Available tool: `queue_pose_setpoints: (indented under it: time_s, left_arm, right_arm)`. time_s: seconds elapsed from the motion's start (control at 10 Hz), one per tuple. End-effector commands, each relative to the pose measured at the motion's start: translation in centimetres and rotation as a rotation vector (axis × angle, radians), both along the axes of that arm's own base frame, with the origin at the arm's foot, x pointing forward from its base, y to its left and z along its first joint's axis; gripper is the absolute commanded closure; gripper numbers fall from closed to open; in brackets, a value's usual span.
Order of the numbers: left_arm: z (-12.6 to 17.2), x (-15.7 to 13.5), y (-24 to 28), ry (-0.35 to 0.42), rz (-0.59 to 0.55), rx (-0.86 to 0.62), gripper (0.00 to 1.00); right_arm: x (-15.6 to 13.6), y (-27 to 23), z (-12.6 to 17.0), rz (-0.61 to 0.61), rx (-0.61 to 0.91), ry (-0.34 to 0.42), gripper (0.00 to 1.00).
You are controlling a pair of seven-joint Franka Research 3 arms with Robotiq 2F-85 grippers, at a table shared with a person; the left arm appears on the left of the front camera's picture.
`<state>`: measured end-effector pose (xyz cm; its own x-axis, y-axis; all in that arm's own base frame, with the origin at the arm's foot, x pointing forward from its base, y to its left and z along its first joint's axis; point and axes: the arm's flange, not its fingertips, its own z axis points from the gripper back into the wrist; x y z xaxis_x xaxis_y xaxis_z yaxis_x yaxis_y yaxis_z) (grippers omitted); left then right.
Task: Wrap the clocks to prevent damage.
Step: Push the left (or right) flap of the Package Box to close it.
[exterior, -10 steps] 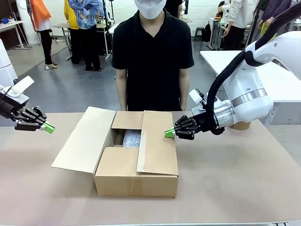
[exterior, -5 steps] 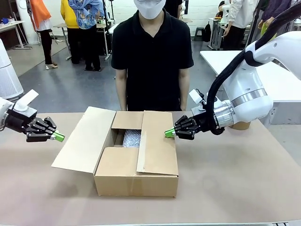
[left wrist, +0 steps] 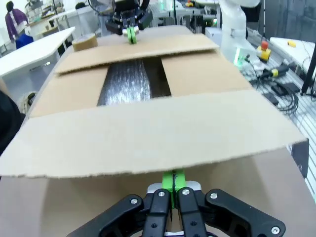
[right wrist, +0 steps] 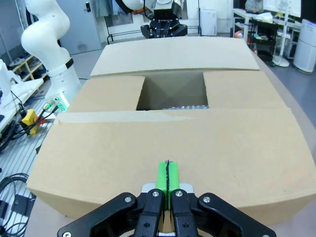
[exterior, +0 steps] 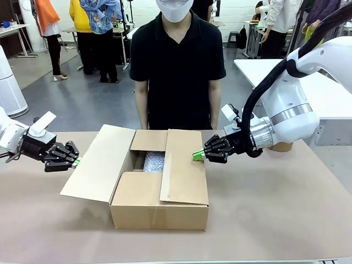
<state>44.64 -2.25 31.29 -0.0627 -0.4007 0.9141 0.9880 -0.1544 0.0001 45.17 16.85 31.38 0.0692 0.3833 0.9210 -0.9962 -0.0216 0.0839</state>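
The clocks (exterior: 154, 161) lie as a bubble-wrapped bundle inside the brown cardboard box (exterior: 159, 206), seen through the gap between its flaps; in the left wrist view the clocks (left wrist: 129, 81) show as a dark strip. The box's right flap (exterior: 184, 168) is folded over the top, and my right gripper (exterior: 197, 155) is shut with its green tips at that flap's outer edge (right wrist: 167, 173). The left flap (exterior: 96, 162) slopes outward, open. My left gripper (exterior: 75, 161) is shut, with its tips just under that flap's free edge (left wrist: 173, 178).
A person in a black shirt (exterior: 177, 66) stands at the far side of the table, right behind the box. A brown tape roll (left wrist: 85, 42) sits on the table beyond the right arm. Bare table (exterior: 275, 209) lies in front and to the right.
My left gripper has moved right and slightly down, from the table's left edge up to the open left flap. The right gripper and the box have not moved.
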Motion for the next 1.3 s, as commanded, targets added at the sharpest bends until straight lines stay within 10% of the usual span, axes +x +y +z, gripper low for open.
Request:
queue_pose_setpoints:
  time_s: [0.0,0.5,1.2]
  left_arm:
    - [0.3,0.4,-1.1,0.074,0.041,-0.126,1.0]
    - [0.1,0.1,-4.4,0.205,0.005,-0.225,1.0]
    - [-0.5,-0.6,-9.4,0.101,-0.061,-0.2,1.0]
  right_arm:
    - [-0.1,0.2,-0.5,-0.011,0.002,0.01,0.99]
    - [-0.1,0.2,-0.5,-0.011,0.002,0.01,0.99]
    - [-0.1,0.2,-0.5,-0.011,0.002,0.01,0.99]
